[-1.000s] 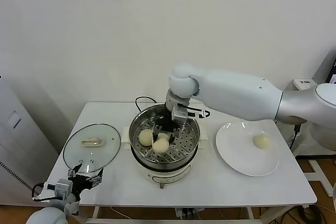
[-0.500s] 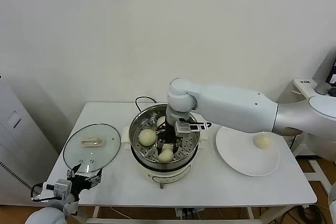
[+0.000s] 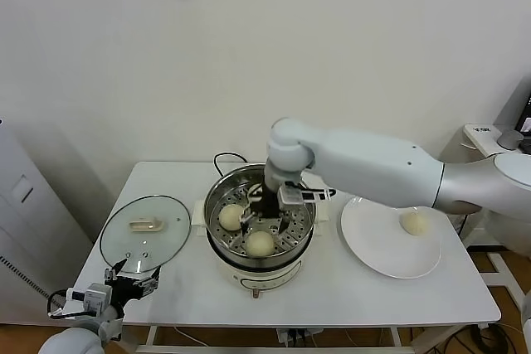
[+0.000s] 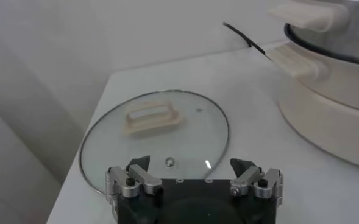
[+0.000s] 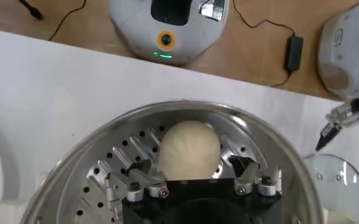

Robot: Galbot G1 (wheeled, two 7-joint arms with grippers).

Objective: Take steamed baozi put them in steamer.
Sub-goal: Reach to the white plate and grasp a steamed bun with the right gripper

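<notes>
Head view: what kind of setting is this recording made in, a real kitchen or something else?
Probably a lab or test room staged as a cooking station, not a real kitchen: a bare white wall, one white table holding only the steamer, a glass lid and a white plate, with cables and equipment on the floor.

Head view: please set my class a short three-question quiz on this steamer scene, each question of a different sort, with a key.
1. True or false: the plate holds two baozi.
2. Where does the glass lid lie relative to the steamer?
A. on top of it
B. beside it, on the robot's left
C. beside it, on the robot's right
3. Name the thing that the right tool reaches into.

Key
1. False: one baozi lies there.
2. B
3. The steamer
</notes>
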